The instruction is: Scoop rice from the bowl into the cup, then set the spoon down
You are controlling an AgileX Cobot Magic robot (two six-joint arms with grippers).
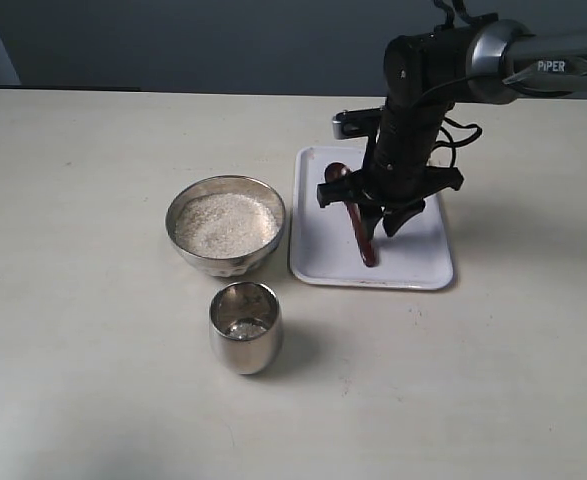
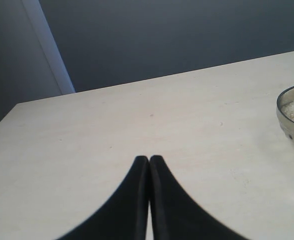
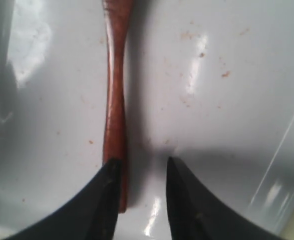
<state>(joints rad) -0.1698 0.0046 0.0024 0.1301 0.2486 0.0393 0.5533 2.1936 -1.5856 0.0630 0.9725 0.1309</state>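
Observation:
The steel bowl (image 1: 226, 226) holds off-white rice (image 1: 225, 223); its rim also shows in the left wrist view (image 2: 293, 116). In front of it stands the small steel cup (image 1: 245, 327) with a little rice at its bottom. The reddish-brown wooden spoon (image 1: 357, 218) lies on the white tray (image 1: 413, 265). My right gripper (image 1: 383, 222) is low over the spoon's handle (image 3: 115, 100), open, one finger over the handle's end, nothing gripped. My left gripper (image 2: 149, 159) is shut and empty above bare table, far left of the bowl, outside the exterior view.
The tray (image 3: 217, 100) carries a few brown specks. The pale tabletop (image 1: 93, 300) stretches wide to the left and front. A dark wall runs behind the table's far edge (image 2: 162, 77).

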